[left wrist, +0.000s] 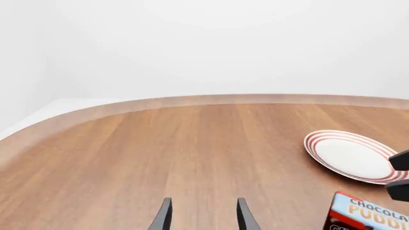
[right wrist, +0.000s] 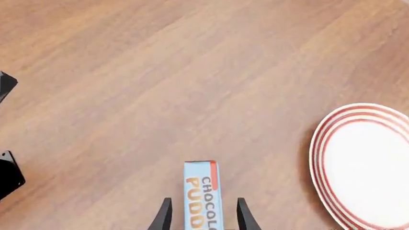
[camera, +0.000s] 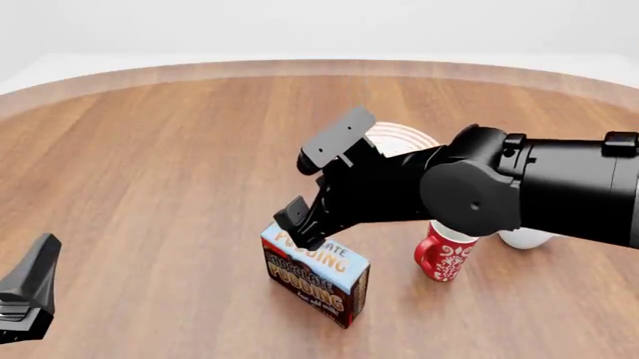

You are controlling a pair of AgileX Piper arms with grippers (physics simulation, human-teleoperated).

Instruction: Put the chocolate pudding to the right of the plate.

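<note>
The chocolate pudding (camera: 316,278) is a carton with a light blue top and orange lettering. It stands on the table in front of the plate (camera: 402,137), a white plate with red rings that my right arm mostly hides. My right gripper (camera: 304,218) is right above the carton. In the right wrist view it (right wrist: 203,218) is open, with a finger on each side of the carton (right wrist: 202,194) and a gap on both sides. My left gripper (camera: 26,299) is open and empty at the near left, also seen in its wrist view (left wrist: 203,216).
A red patterned mug (camera: 444,256) stands to the right of the carton, with a white mug (camera: 525,238) behind it, partly under my right arm. The plate (right wrist: 367,165) lies beyond the carton. The table's curved far edge (left wrist: 211,100) is well ahead.
</note>
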